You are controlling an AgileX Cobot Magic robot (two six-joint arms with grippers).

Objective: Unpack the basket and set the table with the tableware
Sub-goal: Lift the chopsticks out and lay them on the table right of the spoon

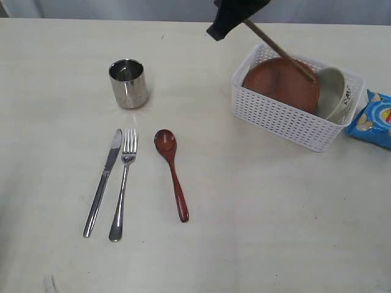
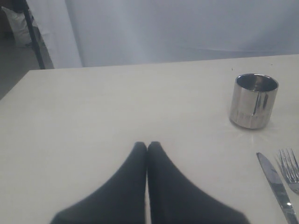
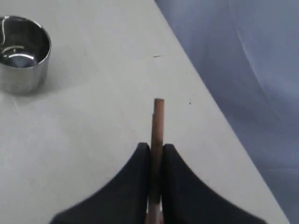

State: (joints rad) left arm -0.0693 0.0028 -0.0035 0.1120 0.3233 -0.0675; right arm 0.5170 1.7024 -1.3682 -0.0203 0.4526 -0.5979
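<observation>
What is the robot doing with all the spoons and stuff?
It is unpacking a basket to set the table. The right hand is pinching the chopsticks, whose far end points down at the plate in the basket. The bowl is in there too. The cup, knife, fork and spoon are already laid out. The left hand is shut and empty.

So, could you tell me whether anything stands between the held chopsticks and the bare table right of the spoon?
Only the basket, at its near wall: the lower tips of the chopsticks sit inside it, over the plate. The table beyond looks bare.
</observation>
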